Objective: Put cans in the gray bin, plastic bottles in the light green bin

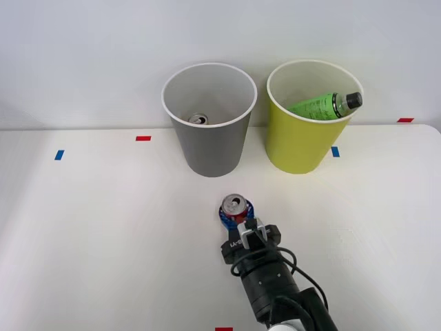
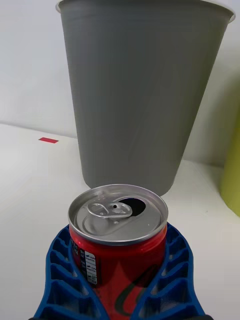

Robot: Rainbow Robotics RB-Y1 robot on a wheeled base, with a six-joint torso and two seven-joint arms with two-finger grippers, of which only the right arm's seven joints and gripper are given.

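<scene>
A red can (image 1: 236, 206) (image 2: 118, 235) with an opened silver top stands upright in front of the gray bin (image 1: 209, 117) (image 2: 141, 95). My right gripper (image 1: 236, 211) (image 2: 120, 272) is shut on the red can, its blue ribbed fingers (image 2: 62, 270) wrapped around both sides of the body. Another can (image 1: 198, 119) lies at the bottom of the gray bin. The light green bin (image 1: 306, 116) (image 2: 232, 170) stands to the right of the gray one, and a green plastic bottle (image 1: 324, 105) with a black cap rests slanted inside it, cap over the rim.
The white table (image 1: 103, 227) runs to a white wall behind the bins. Small red tape marks (image 1: 143, 138) and blue tape marks (image 1: 59, 154) lie on the tabletop. My arm's black wrist (image 1: 265, 269) enters from the bottom edge.
</scene>
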